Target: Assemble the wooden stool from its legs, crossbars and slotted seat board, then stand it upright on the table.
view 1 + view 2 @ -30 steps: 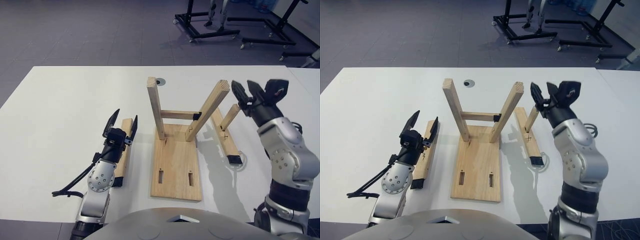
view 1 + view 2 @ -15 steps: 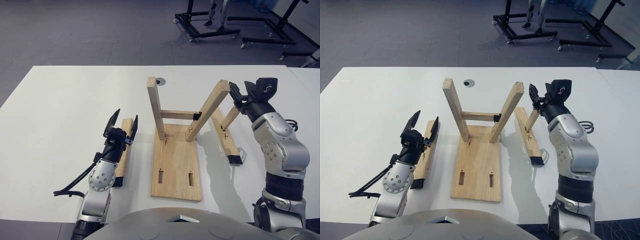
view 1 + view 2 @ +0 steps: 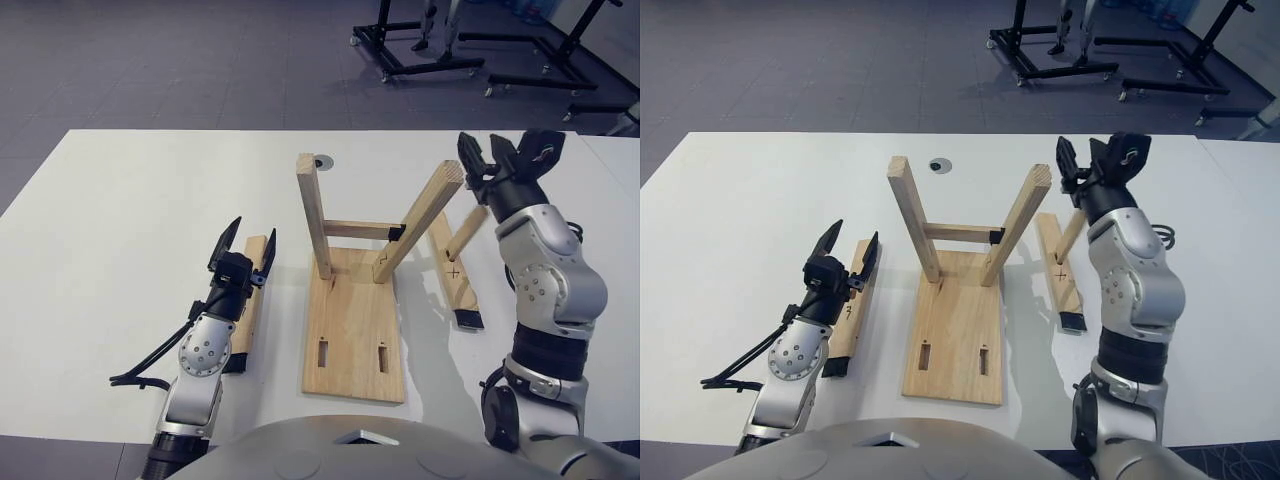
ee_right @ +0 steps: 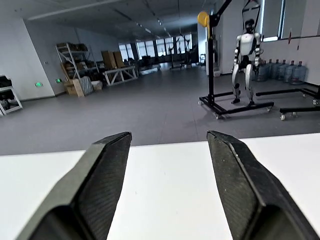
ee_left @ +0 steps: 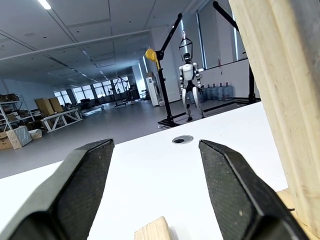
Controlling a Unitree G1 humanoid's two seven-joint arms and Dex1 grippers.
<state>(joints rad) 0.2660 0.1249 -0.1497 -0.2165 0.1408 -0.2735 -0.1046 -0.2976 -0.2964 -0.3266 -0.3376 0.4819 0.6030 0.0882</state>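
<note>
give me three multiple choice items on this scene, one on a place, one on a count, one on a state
1. Where does the leg under the left gripper lie?
A. left of the board
B. on the board
C. right of the board

2. How many legs stand in the board?
A. one
B. two
C. four

3. The right gripper is:
A. open
B. shut on a leg
C. shut on the board

Answers:
1 A, it lies beside the board's left edge.
2 B, two stand at its far end, joined by a crossbar.
3 A, its fingers are spread with nothing between them.
</note>
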